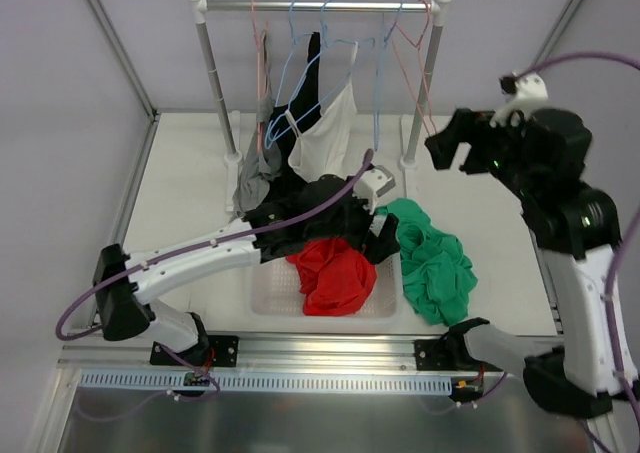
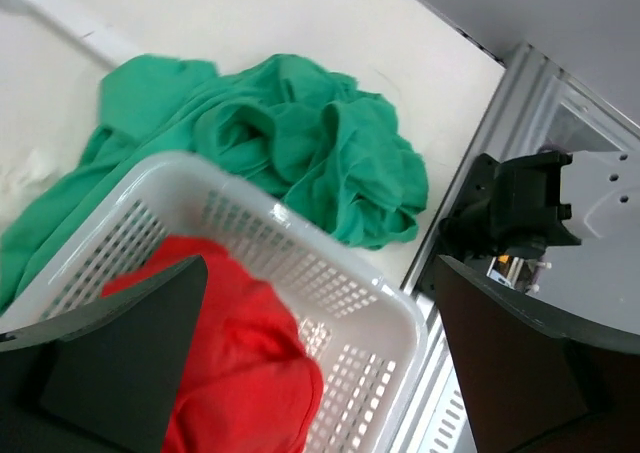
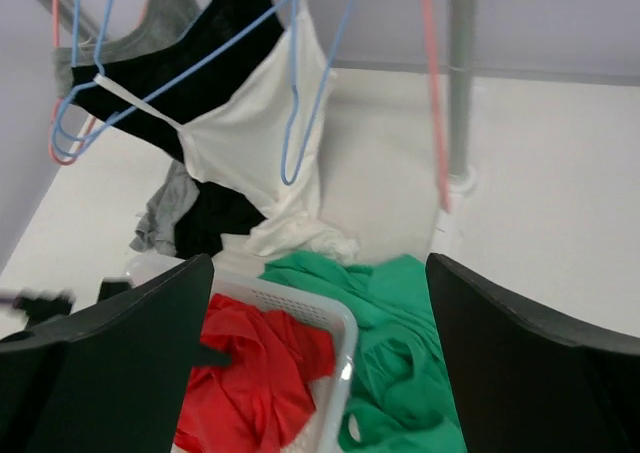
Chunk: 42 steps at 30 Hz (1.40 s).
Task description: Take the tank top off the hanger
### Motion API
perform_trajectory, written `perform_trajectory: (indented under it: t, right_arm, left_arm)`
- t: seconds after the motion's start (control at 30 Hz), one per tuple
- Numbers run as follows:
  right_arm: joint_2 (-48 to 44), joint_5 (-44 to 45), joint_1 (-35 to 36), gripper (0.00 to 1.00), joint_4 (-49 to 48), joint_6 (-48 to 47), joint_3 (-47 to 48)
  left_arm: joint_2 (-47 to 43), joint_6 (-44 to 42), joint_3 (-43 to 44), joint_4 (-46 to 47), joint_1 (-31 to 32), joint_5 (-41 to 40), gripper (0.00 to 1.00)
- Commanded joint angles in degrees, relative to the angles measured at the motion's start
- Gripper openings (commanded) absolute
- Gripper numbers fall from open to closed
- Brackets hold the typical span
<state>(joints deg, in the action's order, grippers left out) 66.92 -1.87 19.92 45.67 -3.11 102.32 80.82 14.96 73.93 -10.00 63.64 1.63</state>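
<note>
A white tank top hangs from a blue hanger on the rack, its hem bunched on the table. A black tank top hangs beside it on another blue hanger. A green top lies crumpled on the table, right of the basket. My right gripper hangs open and empty, high above the table to the right of the rack. My left gripper is open and empty over the basket's right side.
A white mesh basket holds a red garment. A grey garment droops at the rack's left post. Empty pink hangers hang near the right post. The rack's rail spans the back.
</note>
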Motion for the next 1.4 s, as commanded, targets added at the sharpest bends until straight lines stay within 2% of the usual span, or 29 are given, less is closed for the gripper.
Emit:
perform_trajectory:
  t: [0.0,0.03,0.13,0.27,0.37,0.53,0.7,0.8,0.93,1.03,1.07,1.1,1.13,1.17,1.2,1.23,1.37]
  right_arm:
    - [-14.32,10.81,-1.03,0.97,3.10,-3.39,-10.95]
    - [-21.75,12.75,-1.11,1.00,3.37,-3.39,-13.70]
    - [-33.03,17.77,-1.11,0.99,6.79,-3.04,-20.05]
    - [-40.00,19.44,-1.03,1.00,14.07,-2.77,-20.67]
    - [-43.26,19.10,-1.03,1.00,17.42,-2.77,-19.62]
    - [-46.08,14.97,-1.03,1.00,18.84,-3.04,-19.71]
    - [-47.40,10.57,-1.03,1.00,19.81,-3.56,-20.06]
    - [-48.37,9.60,-1.03,0.99,19.55,-3.83,-20.41]
    - [-49.95,9.69,-1.03,1.00,19.19,-4.09,-20.24]
    - [-50.30,9.25,-0.94,0.99,19.11,-4.01,-19.01]
    - [-50.83,8.82,-1.03,1.00,18.84,-3.83,-18.74]
    - [-51.09,8.73,-1.03,1.00,18.58,-3.57,-18.57]
    - [-51.36,8.72,-0.94,0.99,18.40,-3.39,-18.22]
    - [-52.14,8.81,-1.03,0.99,17.88,-3.13,-18.12]
    - [-52.50,8.81,-1.03,0.99,17.44,-2.95,-18.12]
    - [-52.94,8.64,-1.11,0.99,16.91,-2.60,-18.12]
    - [-54.08,8.63,-1.03,0.99,16.38,-2.07,-18.12]
  left_arm:
    - [8.11,-4.15,7.79,3.94,-0.27,11.98,0.99]
    - [10.39,-4.41,11.03,3.94,0.17,12.52,0.99]
    - [18.13,-6.78,17.18,3.93,1.92,14.19,0.99]
    - [27.61,-12.14,23.62,2.97,3.95,14.28,0.99]
    - [33.41,-15.65,28.01,1.12,4.48,12.79,0.99]
    - [44.22,-20.14,34.60,-0.55,5.18,2.78,0.99]
    - [50.48,-22.69,38.48,-1.86,5.18,0.14,0.99]
    - [54.35,-23.14,39.71,-2.30,5.18,-4.52,0.99]
    - [59.01,-20.16,40.77,-3.71,5.27,-2.16,0.99]
    - [60.86,-18.49,40.68,-5.02,5.44,2.84,0.97]
    - [61.21,-18.22,40.68,-5.29,5.45,3.99,0.80]
    - [61.56,-17.87,40.77,-5.38,5.53,5.04,0.68]
    - [61.83,-17.25,40.77,-5.64,5.62,5.05,0.52]
    - [62.00,-16.90,40.85,-5.73,5.71,4.53,0.21]
    - [61.92,-16.37,40.94,-5.73,5.80,3.57,0.09]
    - [61.48,-15.85,41.20,-5.73,5.80,3.38,0.00]
    - [58.06,-15.22,43.31,-5.65,5.71,1.98,0.00]
